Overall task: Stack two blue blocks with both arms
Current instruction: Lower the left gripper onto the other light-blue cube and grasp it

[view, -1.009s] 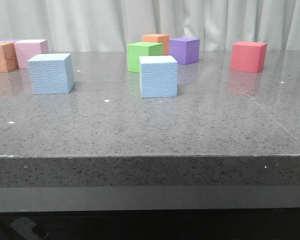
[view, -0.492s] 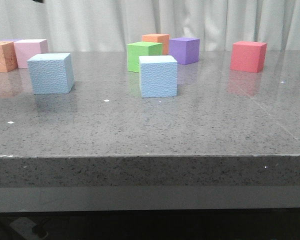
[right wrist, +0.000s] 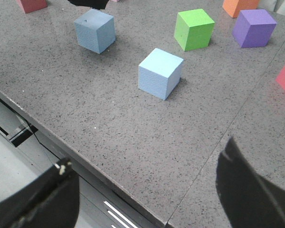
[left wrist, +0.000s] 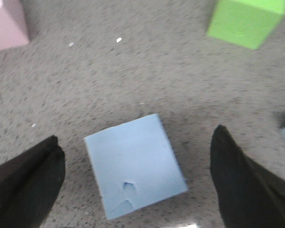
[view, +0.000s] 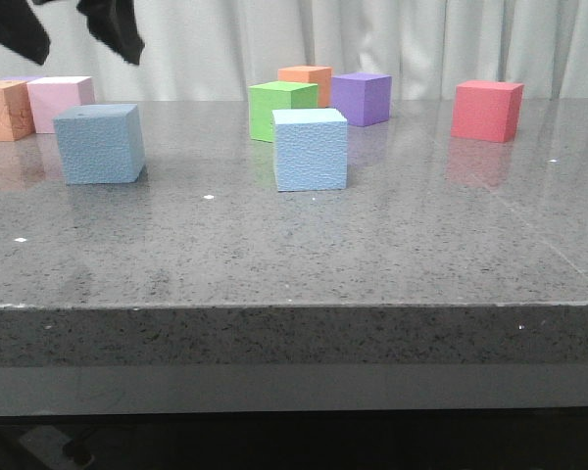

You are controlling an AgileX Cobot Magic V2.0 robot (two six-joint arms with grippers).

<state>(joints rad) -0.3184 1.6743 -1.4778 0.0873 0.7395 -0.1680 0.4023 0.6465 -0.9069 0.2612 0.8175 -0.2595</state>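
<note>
A lab: curtain [view: 421,39] backdrop behind a speckled stone test table [view: 294,255].

Green cube [view: 283,110], purple cube [view: 361,98], red cube [view: 487,110].

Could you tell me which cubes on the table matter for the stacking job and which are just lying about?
For the job: left blue block, under the open left gripper; middle blue block.
Lying about: green cube, purple cube, red cube, pink cube, two orange cubes.
</note>
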